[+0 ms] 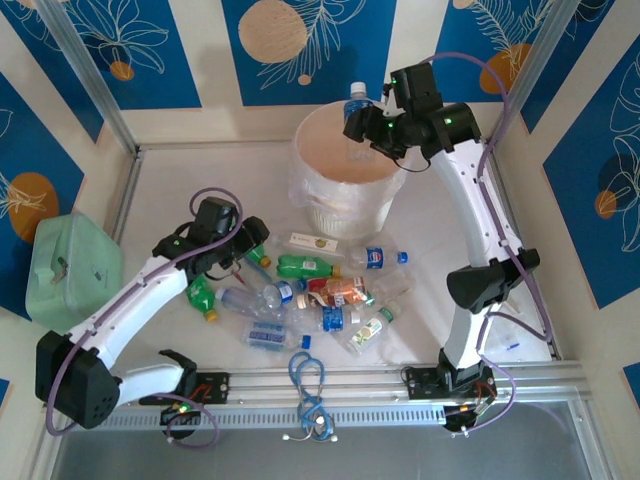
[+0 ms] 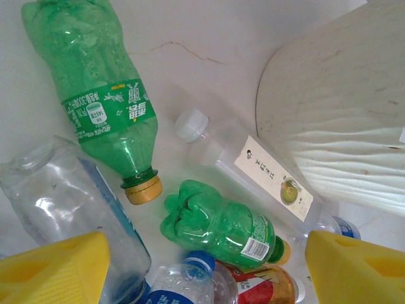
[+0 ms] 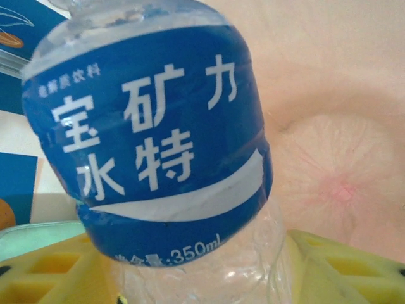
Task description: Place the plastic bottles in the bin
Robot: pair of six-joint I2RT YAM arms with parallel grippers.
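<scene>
Bottles everywhere on the tabletop [image 1: 180, 190], a loose heap [image 1: 310, 295] lying near the arm bases in front of the bin [image 1: 345, 215]. One is up in the air: the right gripper [image 1: 365, 128] holds a blue-labelled bottle [image 3: 152, 133] upright, cap up, over the far side of the bin's mouth.

As for handling, it looks empty, so I'd call it very light. It's thin-walled and springy, with smooth plastic that could squirm out of a hard squeeze. The grip sits low, on the clear body under the label. That seems sensible to me, since the ribbed waist gives a little instead of popping free.

Over at the heap, the left gripper [image 1: 235, 245] hangs with its yellow fingers [image 2: 57, 269] spread wide and nothing between them. Directly below lie two green bottles, a larger one [image 2: 104, 95] and a crumpled one [image 2: 221, 228]. A slim clear bottle [image 2: 253, 164] with a white cap lies between the crumpled one and the bin. The crumpled one is dented and soft, so I'd take it across the belly, not the neck.

The overhead camera places the lifted bottle over the bin's opening and shows the whole spread of bottles. The right wrist camera adds the yellow pads flanking the bottle and the bin's pink floor [image 3: 342, 190] beneath it. The left wrist camera shows which bottles overlap and how each one lies.
</scene>
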